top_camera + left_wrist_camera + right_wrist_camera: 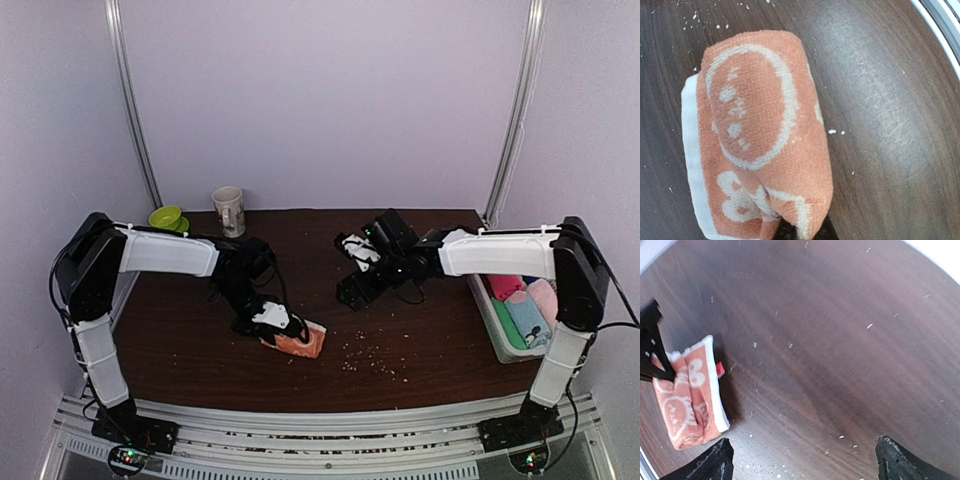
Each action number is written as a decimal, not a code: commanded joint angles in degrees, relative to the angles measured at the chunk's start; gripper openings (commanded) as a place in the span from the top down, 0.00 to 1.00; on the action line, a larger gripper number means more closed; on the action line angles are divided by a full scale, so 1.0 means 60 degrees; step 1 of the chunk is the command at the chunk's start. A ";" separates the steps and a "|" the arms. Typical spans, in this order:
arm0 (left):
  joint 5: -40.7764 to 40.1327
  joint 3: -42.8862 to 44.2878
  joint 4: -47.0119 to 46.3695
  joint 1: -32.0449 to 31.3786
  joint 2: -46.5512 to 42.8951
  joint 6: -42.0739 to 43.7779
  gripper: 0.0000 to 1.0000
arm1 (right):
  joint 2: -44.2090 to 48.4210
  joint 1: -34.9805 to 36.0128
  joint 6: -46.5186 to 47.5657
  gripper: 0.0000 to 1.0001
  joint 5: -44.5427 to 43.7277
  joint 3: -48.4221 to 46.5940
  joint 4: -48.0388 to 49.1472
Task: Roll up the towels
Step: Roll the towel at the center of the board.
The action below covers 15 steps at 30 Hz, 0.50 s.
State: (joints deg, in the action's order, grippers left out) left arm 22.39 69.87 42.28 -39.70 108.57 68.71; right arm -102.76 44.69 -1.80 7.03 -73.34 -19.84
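Orange bunny-print towel (302, 344) rolled on dark table (430, 310), left gripper (286, 326) pinching its end, right gripper (809, 464) spread wide

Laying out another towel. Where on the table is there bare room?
Bare: the far strip between the mug and the right gripper, and the near-left corner beside the orange towel. Crowded: mid-table, around the left gripper; crumbs near-right.

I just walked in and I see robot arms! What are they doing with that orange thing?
The left gripper is pinched shut on the orange towel with white bunny faces. The towel lies bundled into a chunky roll on the dark table, near the front. The right gripper hangs wide open and empty above the middle of the table. Other rolled cloths sit in the bin on the right.
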 commanded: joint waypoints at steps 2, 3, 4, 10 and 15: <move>-0.0388 0.0008 0.2028 0.0164 0.1052 0.0068 1.00 | 0.0746 -0.0045 0.0353 0.00 0.0312 0.1478 0.2314; -0.0355 0.0123 0.2149 0.0184 0.1127 0.0083 1.00 | 0.0951 0.0401 0.0871 0.00 -0.0312 0.1903 0.2775; -0.0318 0.0256 0.2287 0.0206 0.1204 0.0082 1.00 | 0.1205 0.0804 0.1339 0.00 -0.0866 0.2439 0.3296; -0.0098 0.1169 0.3320 0.0418 0.1869 0.0135 1.00 | 0.2282 0.2371 0.2946 0.11 -0.2189 0.4961 0.6446; 0.0011 0.1711 0.3789 0.0595 0.2261 0.0161 1.00 | 0.3320 0.3432 0.4685 0.11 -0.2782 0.7383 1.0208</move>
State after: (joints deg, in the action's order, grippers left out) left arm 27.42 81.08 55.16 -37.15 116.75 69.32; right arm -87.07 62.63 16.53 -3.92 -35.62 20.23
